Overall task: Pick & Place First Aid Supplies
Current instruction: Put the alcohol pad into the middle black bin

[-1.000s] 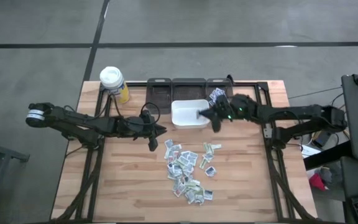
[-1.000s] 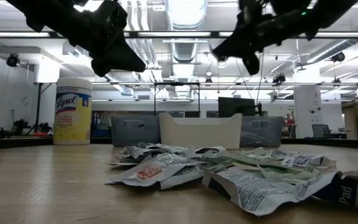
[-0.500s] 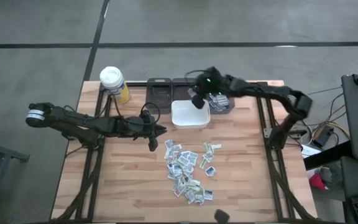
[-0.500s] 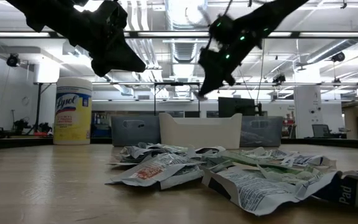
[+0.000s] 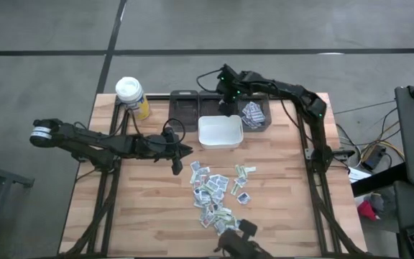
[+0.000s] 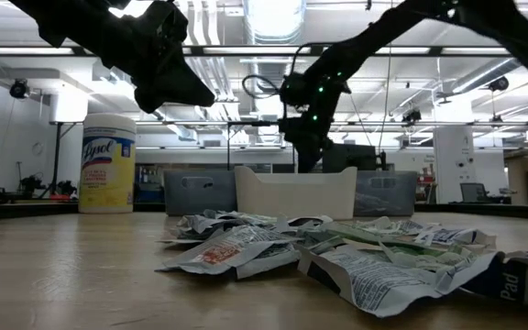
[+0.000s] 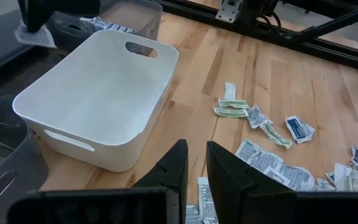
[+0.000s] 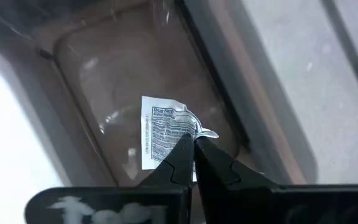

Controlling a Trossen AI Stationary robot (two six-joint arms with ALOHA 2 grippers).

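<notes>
The right gripper (image 5: pixel 225 101) reaches across the table's far edge, fingers pinched tight on a packet (image 8: pixel 163 132). The left gripper (image 5: pixel 176 167) hovers mid-table, arm outstretched, fingers slightly parted.

The wooden table (image 5: pixel 142 208) carried a scattered heap of paper packets (image 5: pixel 218 194), a white tub (image 5: pixel 219 132), three dark bins (image 5: pixel 185 105) along its far edge, and a yellow wipes canister (image 5: pixel 131 97).

"Lysol" reads on the yellow wipes tub (image 6: pixel 107 163); "Drug Facts" on the packet (image 8: pixel 165 132); "Pad" on another packet (image 6: pixel 523 280).
</notes>
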